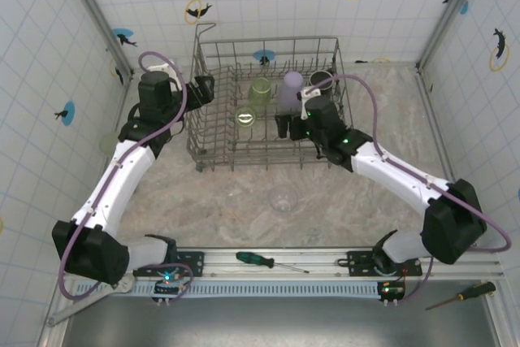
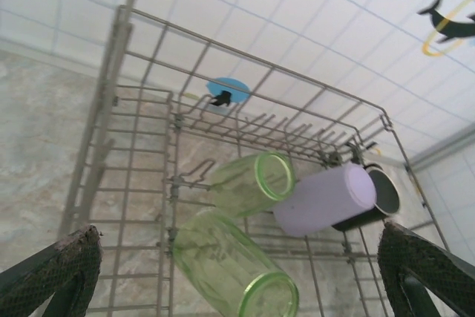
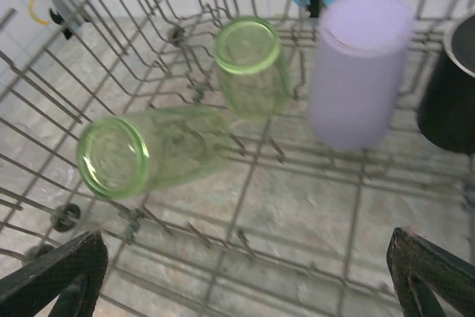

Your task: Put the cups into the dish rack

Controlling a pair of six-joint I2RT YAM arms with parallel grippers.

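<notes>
dish rack [image 1: 213, 132] left: free | middle: far green cup [image 1: 260, 89], near green cup [image 1: 245, 115], lilac cup [image 1: 291, 91] | right: black mug [image 1: 320, 80] | desk [image 1: 349, 201] front: clear cup [image 1: 283, 198]

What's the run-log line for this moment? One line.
dish rack: two green cups, lilac cup, black mug | clear cup: on table | left end effector: open | right end effector: open

Left arm [image 1: 114, 186] and right arm [image 1: 396, 170]: white tube links, chunky black joint housings. A lilac cable [image 1: 166, 61] loops along each arm, base to wrist. A green light [image 1: 344, 141] is lit on the right arm's forearm. Left gripper [image 1: 205, 88] and right gripper [image 1: 286, 126] are black. Their fingers [image 2: 63, 269] [image 3: 63, 272] are black with cross-hatched texture and dark green edges. There are small circuit boards [image 1: 166, 280] with lit LEDs at both bases.
</notes>
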